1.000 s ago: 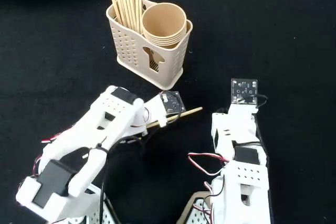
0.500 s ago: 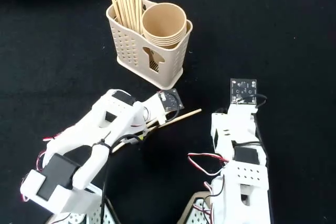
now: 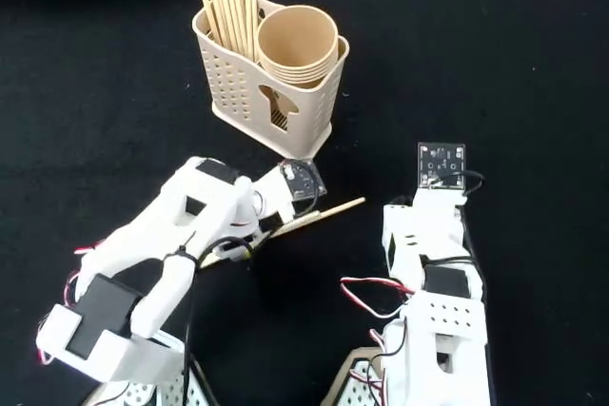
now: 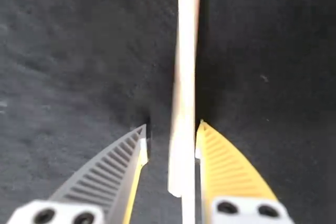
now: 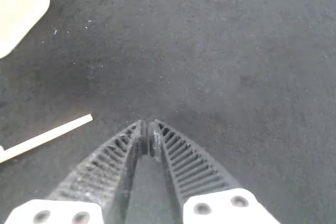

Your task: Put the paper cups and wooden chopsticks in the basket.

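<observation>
Lying slantwise on the table (image 3: 495, 73) near the basket (image 3: 238, 92), the chopstick (image 3: 328, 212) points its free tip toward the right arm (image 3: 428, 263). The left gripper (image 4: 172, 127) straddles it, fingers apart. The right gripper (image 5: 147, 129) is closed and empty.

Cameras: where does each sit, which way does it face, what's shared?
High view: fixed above table, looks down on basket, left arm, right arm.
Left wrist view: on left arm, looks along left gripper at chopstick on cloth.
Right wrist view: on right arm, looks past right gripper at cloth.
Shared: all three show the chopstick.
</observation>
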